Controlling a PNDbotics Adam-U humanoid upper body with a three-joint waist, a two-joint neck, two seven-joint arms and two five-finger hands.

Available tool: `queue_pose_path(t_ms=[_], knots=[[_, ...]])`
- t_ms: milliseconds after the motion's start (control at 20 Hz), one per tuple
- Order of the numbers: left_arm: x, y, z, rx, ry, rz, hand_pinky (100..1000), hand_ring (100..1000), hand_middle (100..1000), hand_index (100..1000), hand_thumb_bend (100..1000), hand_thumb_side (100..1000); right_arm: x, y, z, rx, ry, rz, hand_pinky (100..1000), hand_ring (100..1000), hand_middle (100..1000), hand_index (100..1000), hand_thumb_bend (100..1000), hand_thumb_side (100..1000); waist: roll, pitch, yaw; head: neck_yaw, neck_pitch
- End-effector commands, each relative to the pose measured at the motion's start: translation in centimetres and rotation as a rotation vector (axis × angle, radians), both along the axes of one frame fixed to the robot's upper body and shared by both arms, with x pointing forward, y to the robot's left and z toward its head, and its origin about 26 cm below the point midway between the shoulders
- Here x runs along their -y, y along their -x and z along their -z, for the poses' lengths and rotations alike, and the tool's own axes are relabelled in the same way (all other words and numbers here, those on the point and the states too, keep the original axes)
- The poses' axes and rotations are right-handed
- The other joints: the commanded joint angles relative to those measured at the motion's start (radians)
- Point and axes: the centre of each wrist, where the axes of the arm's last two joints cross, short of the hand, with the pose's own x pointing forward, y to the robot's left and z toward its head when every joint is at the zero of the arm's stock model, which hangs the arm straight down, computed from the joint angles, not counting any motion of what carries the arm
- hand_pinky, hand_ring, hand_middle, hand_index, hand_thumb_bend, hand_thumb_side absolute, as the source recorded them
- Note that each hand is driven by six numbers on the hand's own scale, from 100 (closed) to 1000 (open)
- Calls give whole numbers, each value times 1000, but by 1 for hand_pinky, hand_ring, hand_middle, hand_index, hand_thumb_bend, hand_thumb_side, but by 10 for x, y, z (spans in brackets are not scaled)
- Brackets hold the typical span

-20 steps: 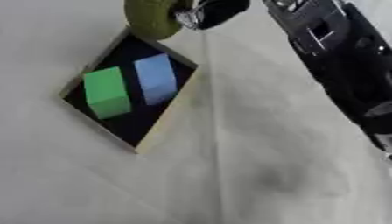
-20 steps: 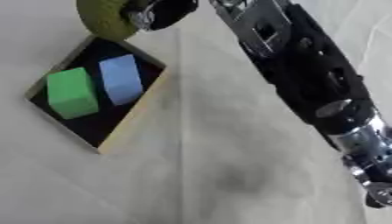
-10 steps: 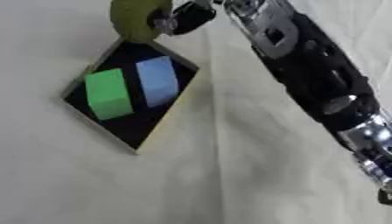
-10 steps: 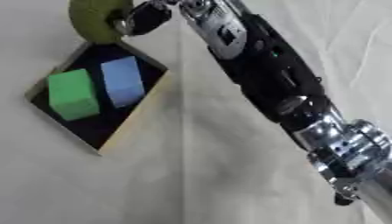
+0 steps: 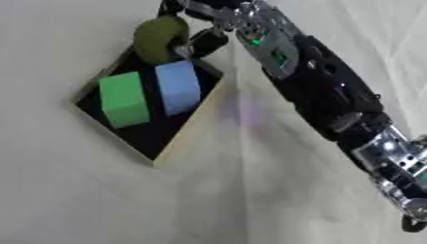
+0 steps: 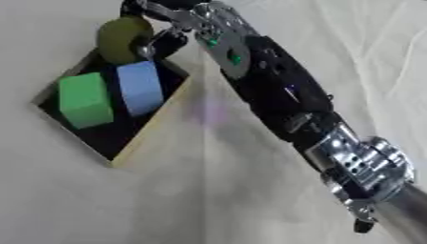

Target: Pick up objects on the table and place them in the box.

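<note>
A shallow box (image 5: pixel 185 138) with a black floor and pale wooden rim lies askew at the upper left of the cloth. Inside it a green block (image 5: pixel 123 99) and a light blue block (image 5: pixel 177 86) lie side by side. My right hand (image 5: pixel 197 29) reaches in from the right along a long black arm, its fingers curled round an olive-green round object (image 5: pixel 160 39) held over the box's far corner, just above the blue block. My left hand shows in neither view.
My right forearm (image 6: pixel 283 95) and silver wrist joint (image 6: pixel 367 167) stretch diagonally from the lower right to the top centre. A pale cloth (image 5: pixel 125 200) with a crease running down its middle covers the table.
My right hand has carried the olive object down and slightly right, from above the box's far corner to just over the blue block. The arm has reached further into view.
</note>
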Motion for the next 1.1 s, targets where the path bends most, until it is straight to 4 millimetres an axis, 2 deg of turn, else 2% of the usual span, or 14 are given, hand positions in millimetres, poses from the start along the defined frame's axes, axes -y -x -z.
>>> queue_pose_path(t_ms=[50,250,300,350,400,450,500,550,750,800,1100], knots=[[1,3,-8,27,-13,10,766,799,773,809,276,758,9,-4,-5,8,19,0,813,743,570,684,100,100,-8,-4,5,-5,-14],[1,3,-8,27,-12,10,766,799,773,809,276,758,11,-6,-3,6,20,-1,813,743,570,684,100,100,-8,-4,6,-6,-15],[2,2,-9,29,-13,11,766,799,773,810,274,761,10,-7,0,-2,22,-7,851,901,808,794,100,100,-10,0,10,-7,-14],[2,2,-9,31,-15,13,766,799,773,810,274,761,9,-8,2,-16,25,-21,851,901,808,794,100,100,-12,6,14,-9,-15],[2,2,-10,32,-15,14,766,800,773,810,274,762,9,-8,2,-26,31,-36,895,971,877,872,100,346,-13,9,15,-9,-15],[2,2,-10,32,-16,15,766,800,773,810,274,762,10,-9,1,-32,39,-50,899,979,884,879,100,382,-13,11,15,-8,-14],[2,2,-10,32,-16,14,766,800,773,810,274,761,12,-9,0,-35,50,-61,939,1000,934,922,100,517,-14,11,14,-8,-13],[2,2,-10,31,-17,13,766,800,773,810,273,761,13,-9,-2,-32,69,-71,957,1000,967,941,100,513,-14,11,12,-7,-12],[2,2,-9,29,-16,10,766,800,773,810,273,761,18,-8,-8,-34,107,-93,959,1000,973,945,100,512,-13,9,9,-7,-10],[2,2,-9,27,-15,10,766,800,773,810,272,761,18,-8,-10,-31,107,-97,973,1000,1000,987,100,508,-12,8,7,-7,-8],[0,3,-6,16,-16,3,767,800,772,810,269,757,11,8,-40,44,71,-137,961,1000,1000,972,100,415,-6,-3,-7,-1,1]])
